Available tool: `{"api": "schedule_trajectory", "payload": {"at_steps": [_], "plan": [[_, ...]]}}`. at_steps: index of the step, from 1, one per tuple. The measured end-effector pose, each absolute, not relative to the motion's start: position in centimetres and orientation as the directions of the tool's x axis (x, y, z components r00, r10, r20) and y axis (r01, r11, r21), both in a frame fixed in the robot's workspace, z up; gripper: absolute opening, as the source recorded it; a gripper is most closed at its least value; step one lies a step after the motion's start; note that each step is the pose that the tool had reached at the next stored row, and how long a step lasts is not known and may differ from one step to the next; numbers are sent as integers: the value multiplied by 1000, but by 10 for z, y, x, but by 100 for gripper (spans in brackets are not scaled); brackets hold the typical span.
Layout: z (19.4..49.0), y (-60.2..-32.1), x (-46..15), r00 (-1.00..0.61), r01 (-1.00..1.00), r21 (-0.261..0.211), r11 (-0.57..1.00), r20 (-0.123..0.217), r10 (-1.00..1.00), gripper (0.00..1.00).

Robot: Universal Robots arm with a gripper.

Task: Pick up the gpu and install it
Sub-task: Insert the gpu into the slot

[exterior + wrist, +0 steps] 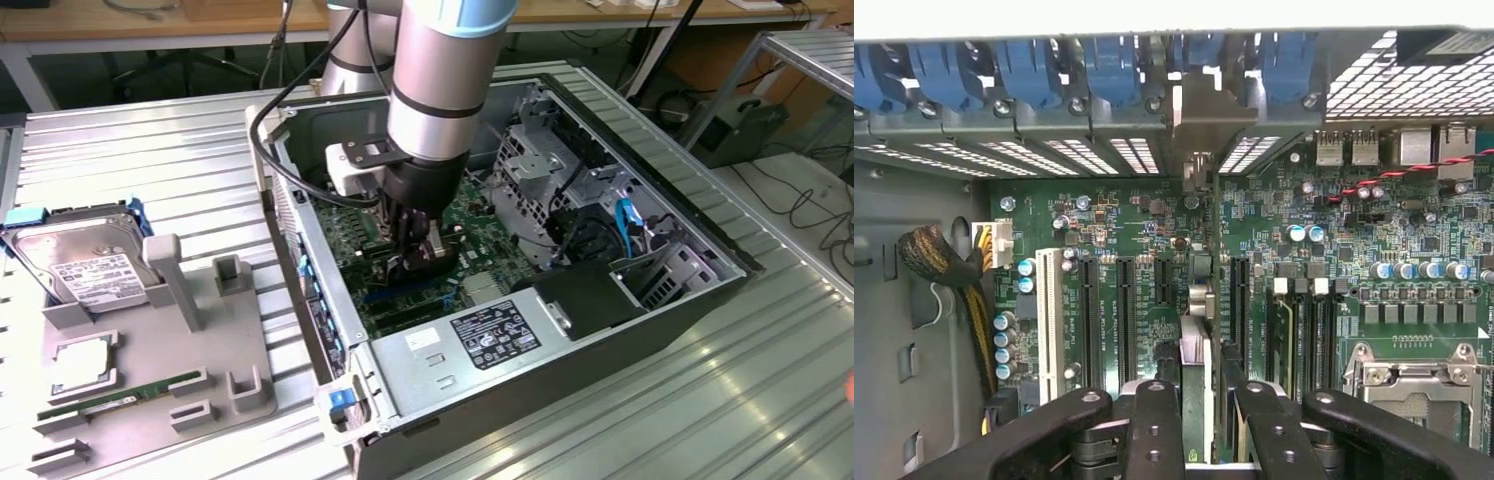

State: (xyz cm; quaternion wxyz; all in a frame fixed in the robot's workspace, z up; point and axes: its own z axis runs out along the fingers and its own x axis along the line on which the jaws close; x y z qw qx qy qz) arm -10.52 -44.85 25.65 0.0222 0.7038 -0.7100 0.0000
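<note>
The claw (1199, 420) is clamped on the gpu (1197, 330), held edge-on just above the motherboard (441, 225) inside the open computer case (601, 300). This looks like the install step; seating calls for lining the card's edge up with an expansion slot (1239, 300). The wrist view shows the card's bracket by the case's rear openings, seemingly not yet seated; the exterior view shows the arm held still, reaching into the case.
</note>
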Motion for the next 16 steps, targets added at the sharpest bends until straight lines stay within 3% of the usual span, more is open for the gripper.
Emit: {"api": "schedule_trajectory", "payload": {"at_steps": [12,13,16], "plan": [[254,-448,-105,-8,-999,31,9,31,-999,27],[254,-448,-105,-8,-999,31,9,31,-999,34],[254,-449,-105,-8,-999,31,9,32,-999,34]]}}
